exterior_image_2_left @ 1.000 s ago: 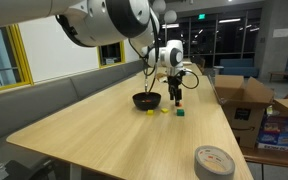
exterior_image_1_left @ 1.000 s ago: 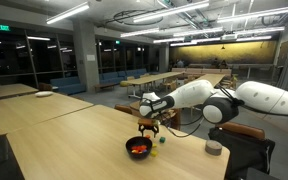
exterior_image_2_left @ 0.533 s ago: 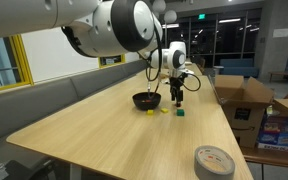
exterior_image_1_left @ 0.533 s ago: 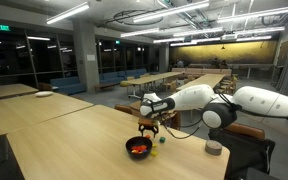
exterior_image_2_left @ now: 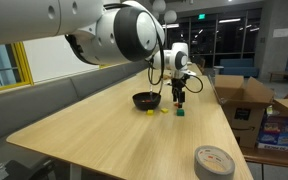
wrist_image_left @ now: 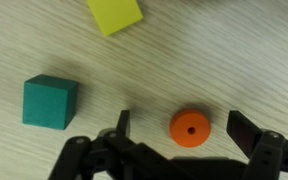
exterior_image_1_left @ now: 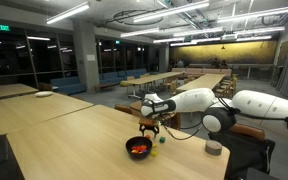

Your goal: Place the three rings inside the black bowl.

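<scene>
In an exterior view, the small round black bowl (exterior_image_1_left: 137, 148) sits on the pale wooden table (exterior_image_1_left: 64, 140) with something red-orange showing inside. Your tool (exterior_image_1_left: 151, 126) hangs just beside it, low over the surface. Against the earlier frames, the arm's big white links (exterior_image_1_left: 199, 98) have swung a little, while the tool has barely shifted and is as wide as before.

In an exterior view, a small yellow block (exterior_image_2_left: 150, 111) lies near the bowl and a small teal-green cube (exterior_image_2_left: 180, 112) lies beside the tool.

In the wrist view, the tool's jaws are spread wide and hold nothing. A small flat orange ring (wrist_image_left: 191, 128) lies on the table between them, touching neither finger. The teal-green cube is near the outside of one finger; the yellow block is farther off.

The ring is thin and lies flat. If you close too high, the fingers may pass over it or flick it away. If you drift sideways, you may knock the cube.
</scene>
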`<state>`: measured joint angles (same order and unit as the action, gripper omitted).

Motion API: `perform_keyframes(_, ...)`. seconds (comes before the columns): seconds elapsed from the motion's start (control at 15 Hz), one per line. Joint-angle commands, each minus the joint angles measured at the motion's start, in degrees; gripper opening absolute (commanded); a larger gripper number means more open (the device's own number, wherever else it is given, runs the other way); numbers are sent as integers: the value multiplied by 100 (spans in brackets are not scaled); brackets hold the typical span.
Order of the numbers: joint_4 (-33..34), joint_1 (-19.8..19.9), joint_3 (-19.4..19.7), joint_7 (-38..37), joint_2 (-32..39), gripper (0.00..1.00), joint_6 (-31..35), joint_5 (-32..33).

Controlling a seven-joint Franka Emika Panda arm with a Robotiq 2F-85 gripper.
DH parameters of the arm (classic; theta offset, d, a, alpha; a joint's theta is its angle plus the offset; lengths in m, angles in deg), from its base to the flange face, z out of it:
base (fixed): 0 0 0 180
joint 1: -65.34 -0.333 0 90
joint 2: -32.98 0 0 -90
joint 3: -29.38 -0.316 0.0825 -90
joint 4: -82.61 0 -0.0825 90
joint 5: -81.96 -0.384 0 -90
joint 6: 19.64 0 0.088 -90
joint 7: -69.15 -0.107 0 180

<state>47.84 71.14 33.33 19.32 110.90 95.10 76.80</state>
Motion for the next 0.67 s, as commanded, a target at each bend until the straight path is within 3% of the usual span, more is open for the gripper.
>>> perform_keyframes(0.0,667,116,-84,46,364,100,-230,-111)
perform_keyframes(0.07,502,119,-107,38,276,100,-162,-92)
perform_keyframes(0.13,520,126,-113,33,298,75,-146,-87)
perform_keyframes(0.27,521,134,-132,33,314,66,-143,-72)
perform_keyframes(0.6,547,147,-154,44,304,27,-137,-66)
